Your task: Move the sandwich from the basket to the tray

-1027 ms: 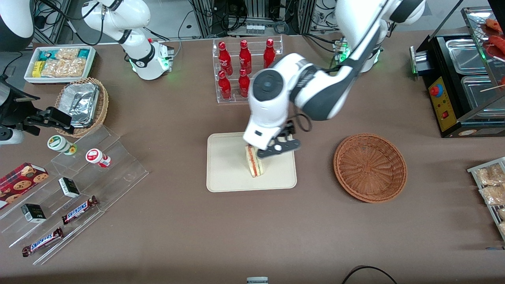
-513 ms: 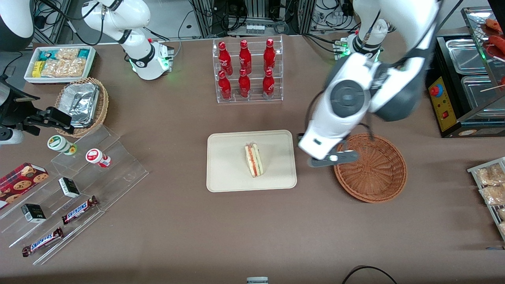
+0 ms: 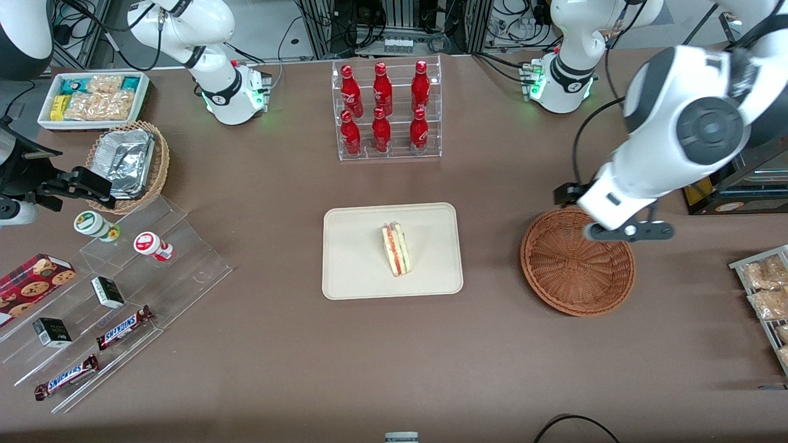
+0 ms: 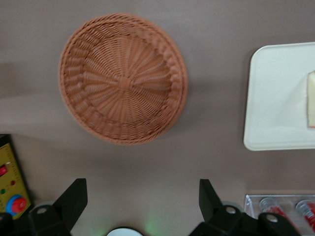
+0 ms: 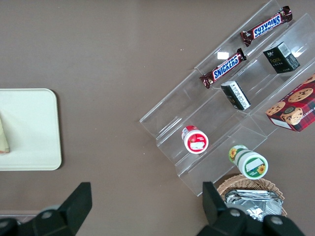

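The sandwich (image 3: 397, 248), a pale wedge with red and green filling, lies on the cream tray (image 3: 357, 271) in the middle of the table; its edge (image 4: 311, 98) and the tray (image 4: 275, 98) also show in the left wrist view. The reddish-brown wicker basket (image 3: 572, 277) sits toward the working arm's end, with nothing in it (image 4: 123, 81). My gripper (image 3: 628, 232) hangs above the basket's rim, at the side farther from the front camera. Its fingers (image 4: 74, 196) stand wide apart with nothing between them.
A clear rack of red bottles (image 3: 385, 111) stands farther from the front camera than the tray. A black warmer (image 3: 714, 123) and a rack of snack packets (image 3: 766, 289) lie toward the working arm's end. Acrylic steps with snacks (image 3: 117, 295) and a tan foil-tray basket (image 3: 129, 163) lie toward the parked arm's.
My gripper let go of the sandwich on the tray, rose and swung away to the basket toward the working arm's end. The sandwich stays on the tray.
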Controlling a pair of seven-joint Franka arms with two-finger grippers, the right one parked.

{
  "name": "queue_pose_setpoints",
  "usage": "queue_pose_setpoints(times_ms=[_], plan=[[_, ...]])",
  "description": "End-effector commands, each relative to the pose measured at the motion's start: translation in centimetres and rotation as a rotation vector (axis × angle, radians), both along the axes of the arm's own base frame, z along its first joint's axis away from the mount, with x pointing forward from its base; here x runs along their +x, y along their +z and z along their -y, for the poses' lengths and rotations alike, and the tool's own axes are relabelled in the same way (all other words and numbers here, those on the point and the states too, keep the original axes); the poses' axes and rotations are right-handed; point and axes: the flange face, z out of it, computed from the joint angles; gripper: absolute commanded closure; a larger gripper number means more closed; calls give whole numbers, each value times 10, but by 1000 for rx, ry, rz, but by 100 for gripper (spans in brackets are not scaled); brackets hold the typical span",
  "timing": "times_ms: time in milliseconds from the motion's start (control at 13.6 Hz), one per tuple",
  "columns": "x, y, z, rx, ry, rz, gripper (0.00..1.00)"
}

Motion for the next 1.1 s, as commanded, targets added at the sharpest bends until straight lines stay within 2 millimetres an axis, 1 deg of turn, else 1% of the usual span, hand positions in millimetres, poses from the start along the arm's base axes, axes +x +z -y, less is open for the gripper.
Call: queue_pose_setpoints(times_ms=[0,73,147,220,367,440,513,587,660,807,880,953,1027], plan=[[-17,13,-15,-10,-22,-20,0],[-19,17,-20,-8,-14,-27,0],[-21,21,-30,-6,-5,-34,0],[-27,29,-33,-7,-28,-40,0],[-34,43,-65,-59,-37,-75,0],[-34,52,-72,-74,-45,-81,0],[-34,57,-89,-79,-35,-90,0],[-35,60,-98,-80,-27,-99,0],[-37,62,-105,-80,-27,-111,0],[-43,80,-120,-66,0,-96,0],[-44,85,-129,-66,16,-90,0],[-44,88,-135,-68,28,-83,0],[-42,89,-137,-67,31,-73,0]])
